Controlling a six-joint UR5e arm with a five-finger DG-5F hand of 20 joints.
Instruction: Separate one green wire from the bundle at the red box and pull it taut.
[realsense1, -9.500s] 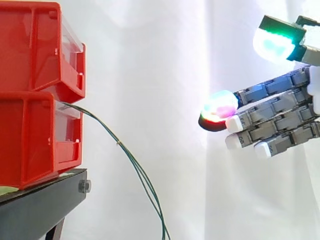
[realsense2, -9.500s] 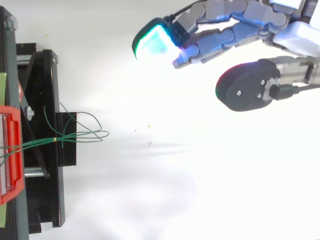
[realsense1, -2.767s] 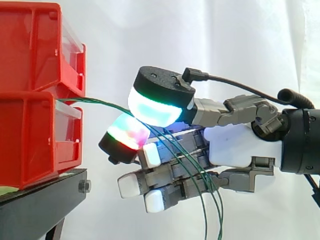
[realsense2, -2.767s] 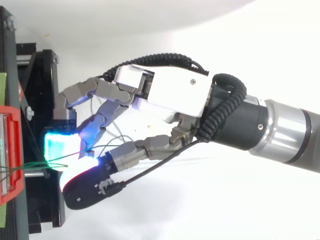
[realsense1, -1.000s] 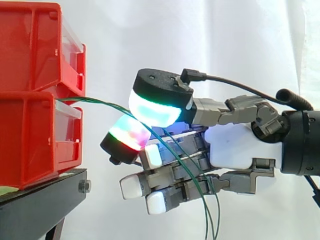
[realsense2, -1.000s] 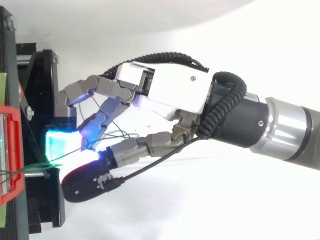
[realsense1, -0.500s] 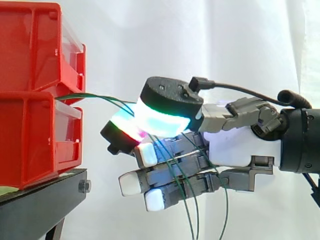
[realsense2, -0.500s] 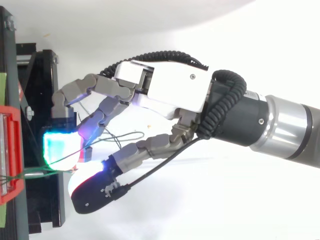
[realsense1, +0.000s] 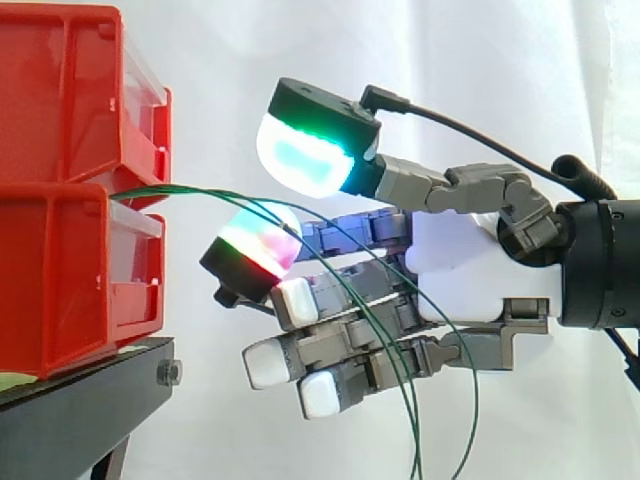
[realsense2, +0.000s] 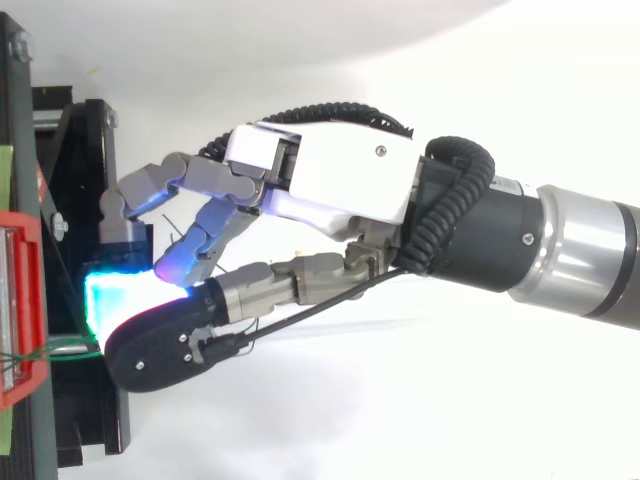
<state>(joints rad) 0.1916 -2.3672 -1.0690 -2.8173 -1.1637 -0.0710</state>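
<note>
Thin green wires (realsense1: 185, 190) leave the lower red bin (realsense1: 70, 280) and arch right. They pass just above a fingertip pad glowing red and green (realsense1: 258, 250), then cross the fingers and hang down out of the side view. My hand (realsense1: 470, 270) reaches in from the right, fingers fairly straight and pointing at the bins. The thumb's green-cyan pad (realsense1: 300, 155) is held well above the fingers, apart from the wires. From above, the hand (realsense2: 340, 190) lies over the black stand (realsense2: 80, 200), and a short piece of wire (realsense2: 55, 350) shows by the red bin (realsense2: 22, 300).
A second red bin (realsense1: 70, 90) is stacked on the lower one. Both sit on the black stand (realsense1: 90, 410) at the left, before a white curtain. A white surface lies below and right of the hand in the top view.
Half a second ago the thumb pad was pressed down against the fingertip pad at the wires. It has now lifted clear, and the wires hang looser across the fingers.
</note>
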